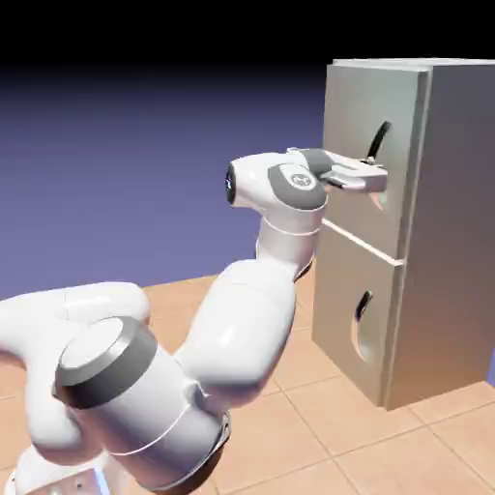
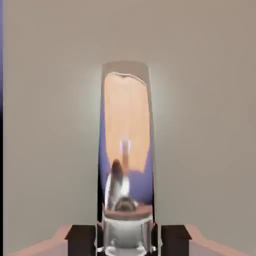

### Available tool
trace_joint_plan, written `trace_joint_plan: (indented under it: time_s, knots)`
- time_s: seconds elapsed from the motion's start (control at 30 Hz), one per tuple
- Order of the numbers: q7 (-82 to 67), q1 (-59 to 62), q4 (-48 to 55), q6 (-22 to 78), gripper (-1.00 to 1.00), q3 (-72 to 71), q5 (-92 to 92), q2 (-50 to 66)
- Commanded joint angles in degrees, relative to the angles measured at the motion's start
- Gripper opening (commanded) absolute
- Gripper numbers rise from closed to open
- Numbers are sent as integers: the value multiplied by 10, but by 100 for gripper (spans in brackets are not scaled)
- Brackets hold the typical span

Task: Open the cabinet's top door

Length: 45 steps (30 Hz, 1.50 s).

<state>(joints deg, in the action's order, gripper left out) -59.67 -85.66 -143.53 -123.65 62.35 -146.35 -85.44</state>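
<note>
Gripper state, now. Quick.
Gripper: shut on the top door's handle; the shiny curved bar sits between its fingertips in the hand view. The top door looks not yet open.

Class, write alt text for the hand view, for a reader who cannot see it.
A shiny curved handle runs up the middle of the picture, gripped at the bottom between the gripper's two dark fingers. Behind it, the top door fills the frame as plain grey metal, and the handle mirrors orange and violet.
</note>
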Motion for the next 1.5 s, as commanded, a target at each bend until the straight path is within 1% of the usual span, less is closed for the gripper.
trace_joint_plan:
  time_s: [0.0,0.2,0.37,0.57,0.73,0.97,1.1,1.27,1.47]
  knots:
    - [10,4,-14,24,-100,-8,2,4]
    - [67,13,-81,174,-100,-63,27,38]
    - [109,-3,-115,298,-100,-110,67,77]
    - [162,-47,-129,448,-100,-161,133,138]
    - [213,-104,-115,573,-100,-190,203,205]
    - [312,-221,-40,742,-100,-188,336,337]
    - [374,-294,28,809,-100,-156,422,420]
    - [439,-377,124,850,-100,-90,526,523]
    - [477,-459,227,844,-100,11,635,648]
